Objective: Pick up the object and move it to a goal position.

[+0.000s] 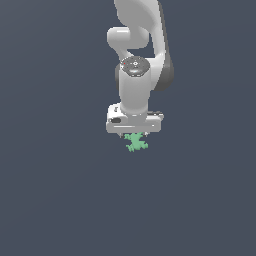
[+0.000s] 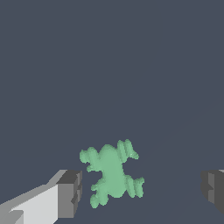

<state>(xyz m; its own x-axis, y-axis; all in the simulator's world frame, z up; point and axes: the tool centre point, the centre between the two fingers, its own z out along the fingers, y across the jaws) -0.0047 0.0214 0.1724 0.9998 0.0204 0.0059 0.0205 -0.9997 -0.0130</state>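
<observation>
The object point(image 1: 135, 143) is a small mint-green lumpy piece with short stubby lobes. In the exterior view it shows just below the white hand of the arm, near the middle of the picture. In the wrist view the object point(image 2: 112, 173) lies on the dark surface between my two fingers, nearer to one finger point(image 2: 69, 194) than to the other point(image 2: 213, 189). My gripper point(image 2: 141, 191) is open wide and touches nothing. In the exterior view the gripper point(image 1: 134, 135) is right above the object and its fingertips are mostly hidden by the hand.
A plain dark grey-blue surface point(image 1: 60, 190) fills both views. The white arm point(image 1: 137, 45) rises behind the hand. Nothing else shows.
</observation>
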